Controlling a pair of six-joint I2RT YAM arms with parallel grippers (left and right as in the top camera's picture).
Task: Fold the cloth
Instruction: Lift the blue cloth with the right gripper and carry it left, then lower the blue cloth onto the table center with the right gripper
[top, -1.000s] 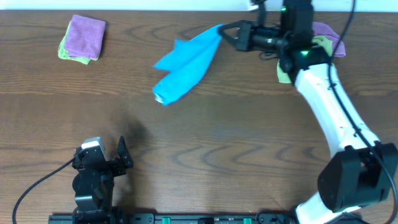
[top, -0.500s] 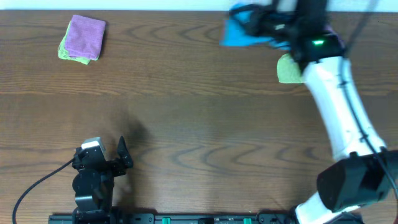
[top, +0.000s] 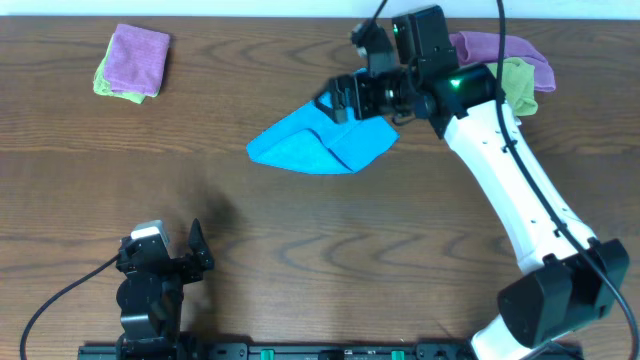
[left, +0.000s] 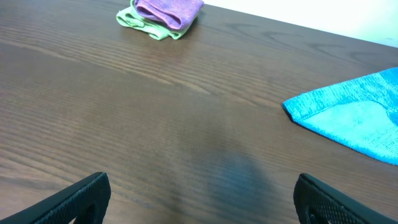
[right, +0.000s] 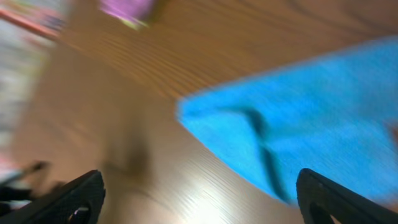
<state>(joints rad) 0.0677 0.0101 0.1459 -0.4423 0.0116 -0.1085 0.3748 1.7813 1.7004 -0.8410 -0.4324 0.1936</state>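
The blue cloth (top: 315, 150) lies loosely spread on the wooden table, with one corner folded over at its front left side. My right gripper (top: 348, 98) hovers over the cloth's upper right edge, open, with nothing between its fingers. In the blurred right wrist view the cloth (right: 298, 124) lies just beyond the open right gripper (right: 200, 177). My left gripper (top: 170, 245) rests near the table's front left, open and empty. From the left wrist, the cloth (left: 354, 121) shows at the far right, well away from the left gripper (left: 202, 183).
A folded purple cloth on a green one (top: 133, 62) sits at the back left, also seen as a stack (left: 163, 14) in the left wrist view. More purple and green cloths (top: 505, 60) lie at the back right, behind the right arm.
The right gripper held the blue cloth, swung it up toward the back, then opened. The cloth now lies spread on the table. The left arm has not moved.
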